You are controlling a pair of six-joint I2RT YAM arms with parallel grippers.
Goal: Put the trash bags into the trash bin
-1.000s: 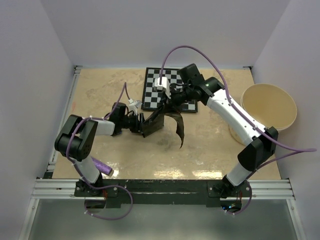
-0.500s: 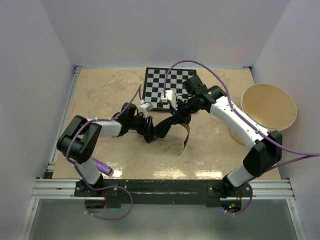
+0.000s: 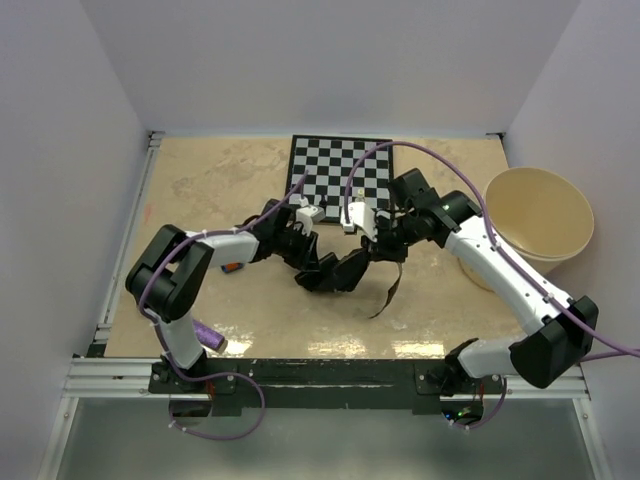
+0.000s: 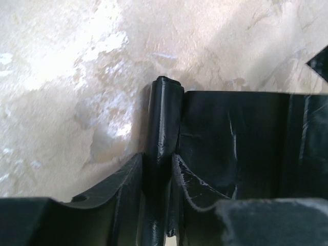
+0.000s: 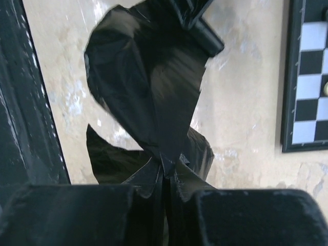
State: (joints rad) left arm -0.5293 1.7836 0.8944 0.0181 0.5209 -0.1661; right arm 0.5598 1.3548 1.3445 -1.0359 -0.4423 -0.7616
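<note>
- The left claw is clamped on a rolled fold of the bag, which pokes out past its tips.
- The right claw is pinched together on the bag's film, and a crumpled flap stands ahead of it.
- The bag is bunched between both claws.
- The bin sits well apart, to the right of the right claw.

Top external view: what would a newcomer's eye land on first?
The black trash bag, a crumpled glossy film strung between the left pincer and the right pincer at mid-table, just in front of the chessboard. Both wrist views show it pinched between the fingers. Next come the cream trash bin at the right edge, with nothing black showing inside, and a purple roll by the left arm's base.
</note>
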